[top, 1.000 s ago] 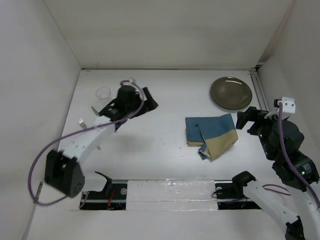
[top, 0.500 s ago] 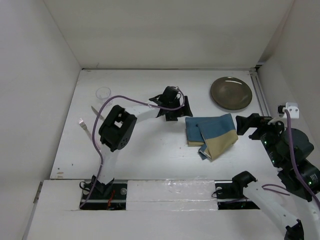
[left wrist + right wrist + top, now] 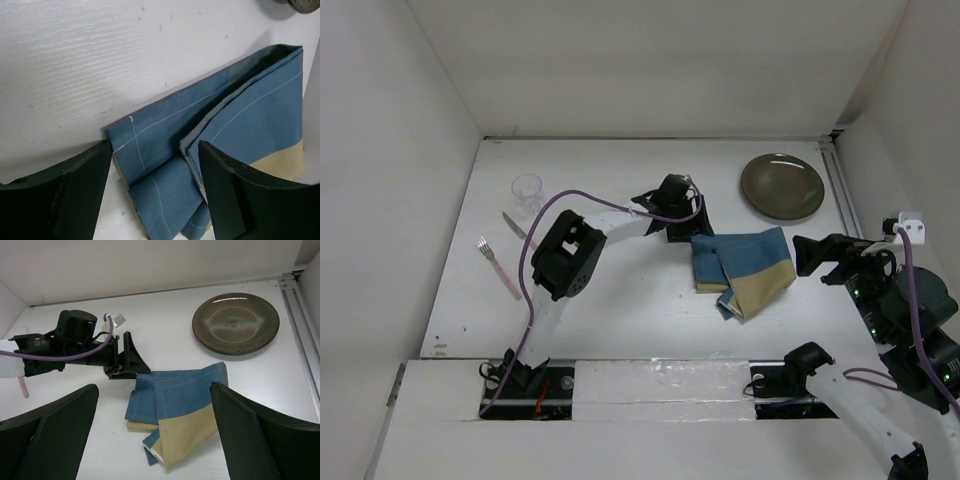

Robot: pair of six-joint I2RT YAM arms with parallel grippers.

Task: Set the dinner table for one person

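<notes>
Notably, the left arm has swung from the cup side across to the placemat. The left tool now straddles the cloth's folded far-left corner, jaws apart on either side, cloth not yet pinched.

Assessment: placemat pickup is only beginning, so the setting has barely started.

The white bench spans the whole work area. The placemat lies folded at mid-right, the plate far right, and the knife and fork far left.

Left arm: elbow raised, forearm reaching right. The right tool hangs near the placemat's right edge, jaws wide, empty.
</notes>
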